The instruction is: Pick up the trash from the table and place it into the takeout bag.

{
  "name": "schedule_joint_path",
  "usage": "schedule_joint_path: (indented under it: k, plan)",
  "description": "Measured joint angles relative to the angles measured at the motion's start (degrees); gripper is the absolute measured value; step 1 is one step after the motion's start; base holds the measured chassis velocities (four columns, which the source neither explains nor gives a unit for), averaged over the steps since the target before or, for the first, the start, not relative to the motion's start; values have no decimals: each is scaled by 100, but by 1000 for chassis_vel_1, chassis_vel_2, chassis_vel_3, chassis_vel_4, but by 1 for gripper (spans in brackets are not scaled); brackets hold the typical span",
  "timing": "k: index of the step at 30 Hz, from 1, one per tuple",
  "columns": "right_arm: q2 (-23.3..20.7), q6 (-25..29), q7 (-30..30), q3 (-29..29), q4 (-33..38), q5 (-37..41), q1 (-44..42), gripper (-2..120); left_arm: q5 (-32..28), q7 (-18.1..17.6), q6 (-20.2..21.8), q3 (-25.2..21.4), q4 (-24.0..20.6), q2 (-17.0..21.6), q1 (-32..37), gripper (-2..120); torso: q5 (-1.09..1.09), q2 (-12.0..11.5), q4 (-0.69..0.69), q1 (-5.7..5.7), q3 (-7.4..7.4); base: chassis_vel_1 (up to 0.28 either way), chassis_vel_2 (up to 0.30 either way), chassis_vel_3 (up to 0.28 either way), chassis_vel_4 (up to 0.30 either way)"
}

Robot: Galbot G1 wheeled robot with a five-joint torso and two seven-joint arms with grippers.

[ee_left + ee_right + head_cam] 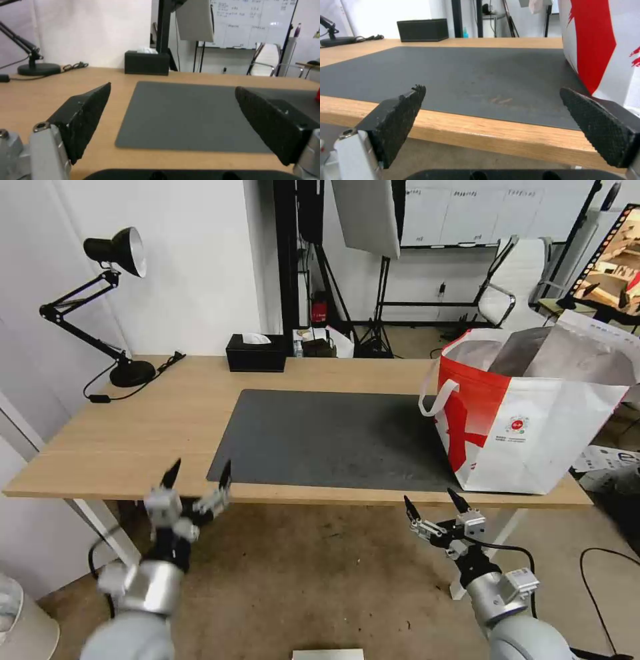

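The table [167,420] is a long light-wood desk carrying a dark grey mat [333,437]. The mat's surface is bare, and the trash is out of view. The red-and-white takeout bag [533,427] stands open at the table's right end, its silver lining showing and one corner resting on the mat. My left gripper [202,470] hangs open just in front of the table's front edge, by the mat's near left corner. My right gripper [430,499] is open too, below the front edge and a little left of the bag. The right wrist view shows the bag [600,37] close by.
A black tissue box [256,353] sits at the back edge, behind the mat. A black desk lamp [113,300] with its cable stands at the back left corner. Behind the table are light stands and a white chair [527,280]. Bare floor lies under the arms.
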Motion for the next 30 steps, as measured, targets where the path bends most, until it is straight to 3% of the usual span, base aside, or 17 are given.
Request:
schedule_joint_path:
  k: [15,30]
  plan:
    - [0,0,0,0,0,0,0,100,568,224,-307,268,72,-679,551,100,0,-1,0,1,0,0,0,0,0]
    - [0,0,0,0,0,0,0,100,604,223,-325,318,108,-680,537,100,-1,-1,0,1,1,0,0,0,0]
